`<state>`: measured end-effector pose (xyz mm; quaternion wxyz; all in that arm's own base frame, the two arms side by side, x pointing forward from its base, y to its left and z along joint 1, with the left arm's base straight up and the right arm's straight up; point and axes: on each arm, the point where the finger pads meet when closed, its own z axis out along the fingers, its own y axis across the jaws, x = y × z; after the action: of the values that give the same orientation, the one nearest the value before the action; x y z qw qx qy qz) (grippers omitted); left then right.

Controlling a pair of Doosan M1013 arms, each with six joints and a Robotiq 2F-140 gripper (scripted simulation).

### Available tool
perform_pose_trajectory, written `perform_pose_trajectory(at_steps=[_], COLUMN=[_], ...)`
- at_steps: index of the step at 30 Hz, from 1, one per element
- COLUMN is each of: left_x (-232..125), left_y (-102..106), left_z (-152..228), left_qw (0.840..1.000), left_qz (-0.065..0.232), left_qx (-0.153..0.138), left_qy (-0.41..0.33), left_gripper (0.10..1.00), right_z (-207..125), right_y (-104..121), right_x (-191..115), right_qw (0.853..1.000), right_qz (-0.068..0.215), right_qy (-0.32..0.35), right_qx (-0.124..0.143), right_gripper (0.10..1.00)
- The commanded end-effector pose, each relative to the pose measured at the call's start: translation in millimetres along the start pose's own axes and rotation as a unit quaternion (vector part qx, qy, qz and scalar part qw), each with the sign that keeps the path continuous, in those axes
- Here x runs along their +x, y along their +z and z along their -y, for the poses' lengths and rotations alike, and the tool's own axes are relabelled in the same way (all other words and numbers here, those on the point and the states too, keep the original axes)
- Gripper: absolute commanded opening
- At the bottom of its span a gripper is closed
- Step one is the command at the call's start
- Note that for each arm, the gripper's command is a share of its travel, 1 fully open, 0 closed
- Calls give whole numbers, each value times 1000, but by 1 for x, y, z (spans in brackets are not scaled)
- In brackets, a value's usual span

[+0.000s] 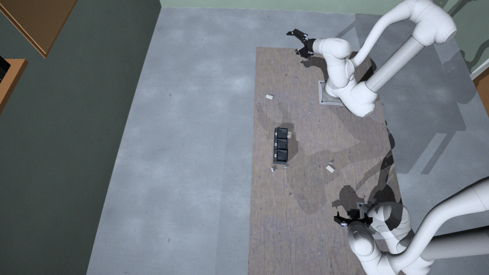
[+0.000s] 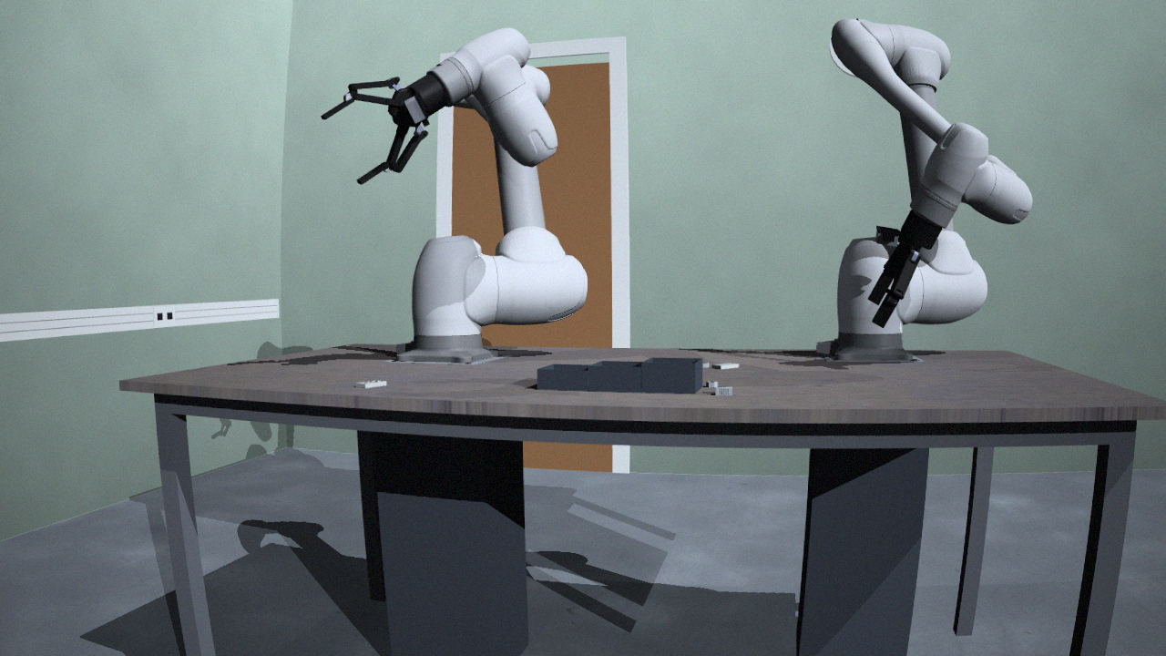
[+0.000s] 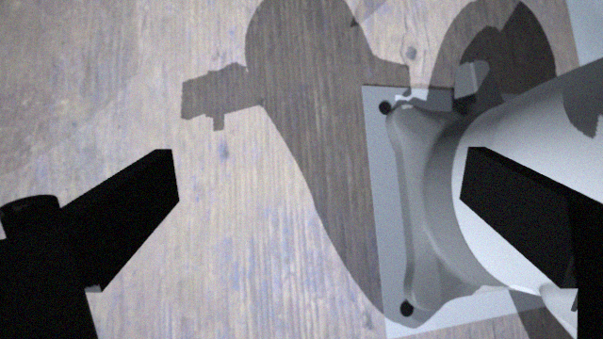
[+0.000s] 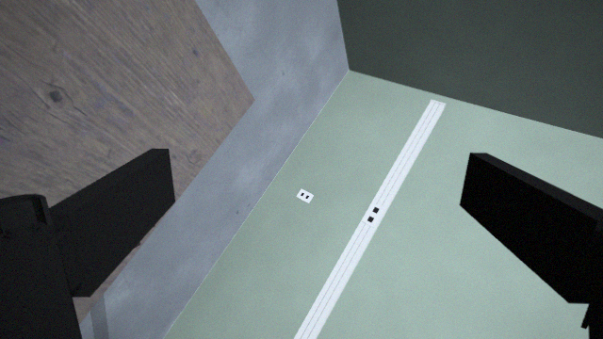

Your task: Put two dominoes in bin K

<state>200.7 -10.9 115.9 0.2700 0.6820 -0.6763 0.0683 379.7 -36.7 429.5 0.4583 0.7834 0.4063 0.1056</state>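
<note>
From where I'm standing, both grippers are spread as wide as they go, with nothing between the fingers. The right gripper (image 1: 296,43) (image 2: 342,148) (image 4: 318,177) is up high, reaching out past the table's end; its fingers frame the pale green wall (image 1: 273,6) (image 2: 717,203) (image 4: 471,282), a white outlet (image 4: 304,196) and a long white cable channel (image 2: 81,316) (image 4: 408,155). The left gripper (image 1: 353,217) (image 2: 878,310) (image 3: 319,174) points down near its own arm's base plate (image 3: 379,188), over brown, streaky wood scored with shadow.

Well apart from both, between them along the table (image 1: 280,205) (image 2: 244,383) (image 3: 236,264) (image 4: 118,71), three dark joined bins (image 1: 280,146) (image 2: 672,376) stand flat; I can't read which is K. A dotted domino (image 1: 269,96) (image 2: 371,383) lies below the right gripper, towards the bins; another domino (image 1: 289,134) is right beside the bins. Nearer the left gripper lies a plain white tile (image 1: 330,168) (image 2: 723,366). Grey floor (image 1: 188,119) (image 2: 717,530) (image 4: 245,165) surrounds it all.
</note>
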Motion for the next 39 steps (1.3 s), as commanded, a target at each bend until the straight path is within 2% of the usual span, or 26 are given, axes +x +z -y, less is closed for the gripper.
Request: perform_pose_trajectory(at_steps=[1,14,39], left_x=[0,0,0], left_y=[0,0,0], left_z=[0,0,0], left_qw=[1000,1000,1000], left_qz=[0,0,0], left_qx=[0,0,0], left_qy=[0,0,0], left_gripper=[1000,1000,1000], right_z=[-1,-3,-4], right_y=[0,2,2], right_x=[-4,-11,-16], right_qw=[1000,999,998], right_qz=[-1,-2,-3], right_qy=[13,45,64], right_qx=[-7,-19,-26], right_gripper=[1000,1000,1000])
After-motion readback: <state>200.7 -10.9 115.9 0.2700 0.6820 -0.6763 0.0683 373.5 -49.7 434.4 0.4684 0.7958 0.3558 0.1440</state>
